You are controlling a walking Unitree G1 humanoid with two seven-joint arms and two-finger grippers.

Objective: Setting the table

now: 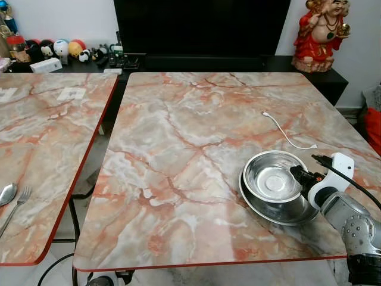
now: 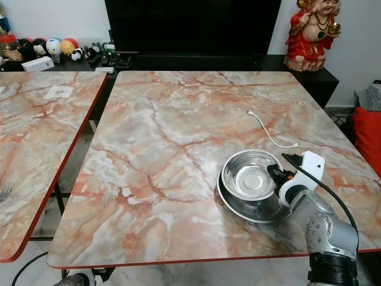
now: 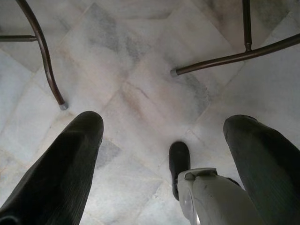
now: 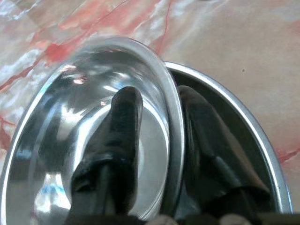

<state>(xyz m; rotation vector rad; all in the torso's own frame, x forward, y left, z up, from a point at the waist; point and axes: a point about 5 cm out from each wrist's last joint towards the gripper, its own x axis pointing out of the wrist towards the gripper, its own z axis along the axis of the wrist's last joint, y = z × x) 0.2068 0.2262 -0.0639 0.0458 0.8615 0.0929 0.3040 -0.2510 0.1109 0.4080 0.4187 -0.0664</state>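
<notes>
Right wrist view shows the right gripper (image 4: pixel 157 140) with its jaws clamped on the rim of the steel bowl (image 4: pixel 84 126): one black finger (image 4: pixel 119 136) lies inside the bowl, the other on the outside of the wall, down in the steel plate (image 4: pixel 243 126) that the bowl sits in. From the head cameras, bowl (image 1: pixel 272 177) and plate (image 1: pixel 262 205) rest near the front right corner of the marble table (image 1: pixel 178 161), the bowl nested toward the plate's far side, with the right gripper (image 1: pixel 300 177) reaching in from the robot's side.

The step in hand looks like placing, or lifting, the bowl on its plate; which one cannot be told from this alone. If it is placing, the next move calls for parting the jaws and drawing back without dragging the light bowl off centre.

A white cable (image 1: pixel 289 136) lies just beyond the plate. On the neighbouring table (image 1: pixel 53 137) a spoon (image 1: pixel 6 193) and fork (image 1: pixel 18 205) wait near the left edge.

The left gripper (image 3: pixel 161 154) hangs idle over the floor (image 3: pixel 140 84), jaws wide apart.
</notes>
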